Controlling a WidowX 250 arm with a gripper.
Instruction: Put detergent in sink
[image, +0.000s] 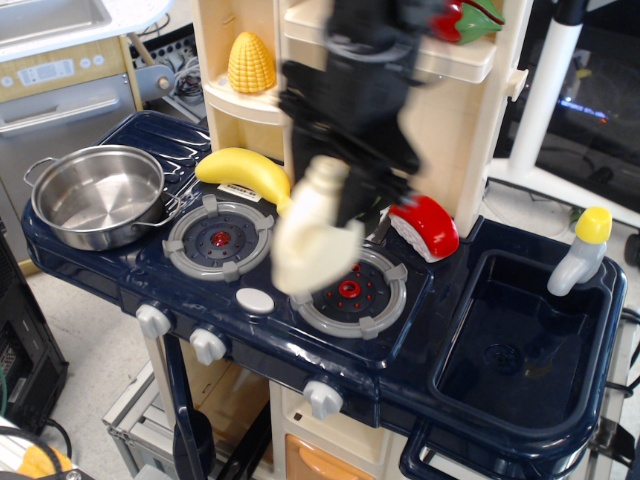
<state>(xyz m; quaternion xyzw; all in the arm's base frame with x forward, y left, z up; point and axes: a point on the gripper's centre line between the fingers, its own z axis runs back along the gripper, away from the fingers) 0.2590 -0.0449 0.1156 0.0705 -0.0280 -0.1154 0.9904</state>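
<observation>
The cream-white detergent jug (315, 232) hangs tilted and motion-blurred in the air above the right burner (349, 291). My black gripper (352, 188) is shut on its upper part near the handle, with the arm reaching down from above. The dark navy sink (524, 338) lies to the right, with its grey faucet with a yellow top (581, 250) at the back corner. The jug is well left of the sink.
A steel pot (97, 194) sits at the far left. A yellow banana (243, 170) lies behind the left burner (218, 238). A red-white toy food (424, 225) sits beside the cream shelf tower (430, 120). A corn (251, 62) stands on a shelf.
</observation>
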